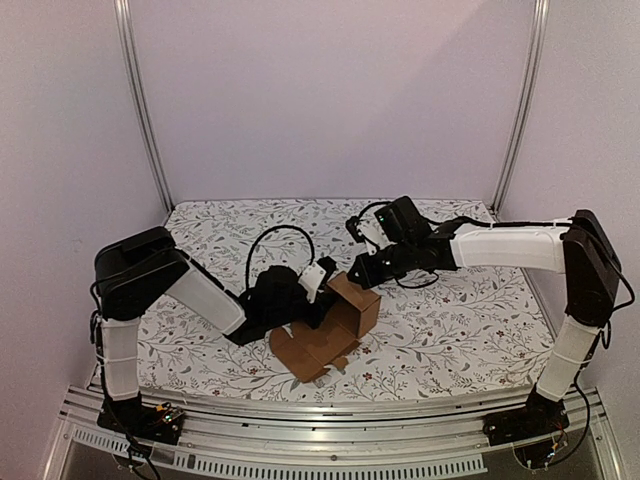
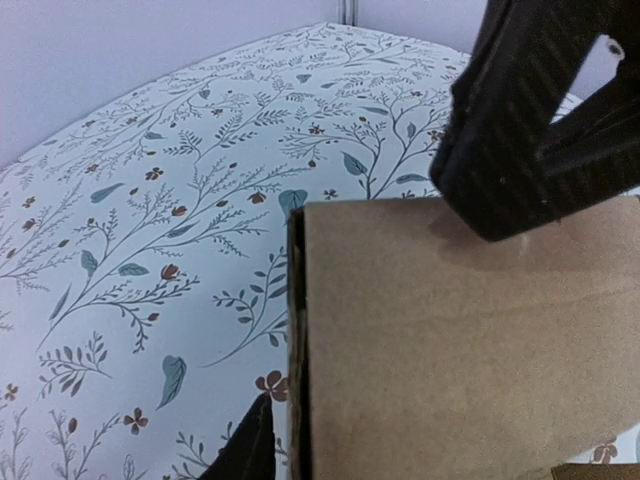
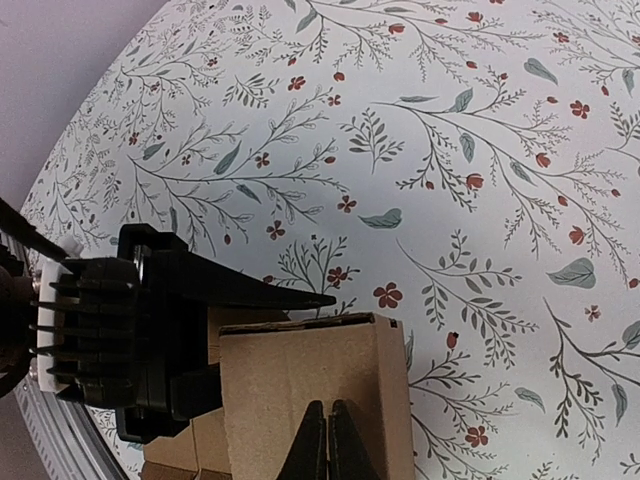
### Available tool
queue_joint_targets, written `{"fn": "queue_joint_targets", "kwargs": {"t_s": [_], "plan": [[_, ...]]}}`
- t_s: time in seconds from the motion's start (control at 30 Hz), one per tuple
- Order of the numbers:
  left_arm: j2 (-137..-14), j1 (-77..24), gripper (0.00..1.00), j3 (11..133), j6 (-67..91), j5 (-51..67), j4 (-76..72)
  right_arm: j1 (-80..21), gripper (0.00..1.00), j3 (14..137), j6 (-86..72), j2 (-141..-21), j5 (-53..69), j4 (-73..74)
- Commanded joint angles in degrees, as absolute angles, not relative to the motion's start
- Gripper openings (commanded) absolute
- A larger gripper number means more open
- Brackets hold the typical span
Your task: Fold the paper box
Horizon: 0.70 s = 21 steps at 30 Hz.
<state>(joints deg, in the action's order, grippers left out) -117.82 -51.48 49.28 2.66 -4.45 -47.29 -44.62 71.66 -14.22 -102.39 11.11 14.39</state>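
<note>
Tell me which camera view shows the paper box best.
Top external: nearly the whole paper box shows, partly folded. The left wrist view shows only one panel close up; the right wrist view, one raised wall.

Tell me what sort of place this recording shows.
Probably a lab robot cell: plain pale walls, aluminium frame posts, a floral-patterned tablecloth, and a slotted aluminium mounting rail along the near edge.
</note>
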Motion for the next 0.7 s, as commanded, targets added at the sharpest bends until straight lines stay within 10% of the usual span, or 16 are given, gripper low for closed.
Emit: {"fn": "queue_joint_targets", "kwargs": {"t_s": [0.0,0.33,0.67], "plan": [[-116.1,-51.59,0.35,47.42,2.5,-4.5,-47.45,-45.01,0.01,72.6,-15.25,-103.94,11.67,13.9],[-120.0,-51.5,0.56,49.76,3.18,-5.68,-51.6,-45.69,0.0,72.27,-15.82,-104.32,11.61,14.19],[-124.22,-51.33,0.37,54.4,2.69,-4.19,-52.17,-45.72,0.0,72.68,-16.02,-103.82,11.48,14.79]]}}
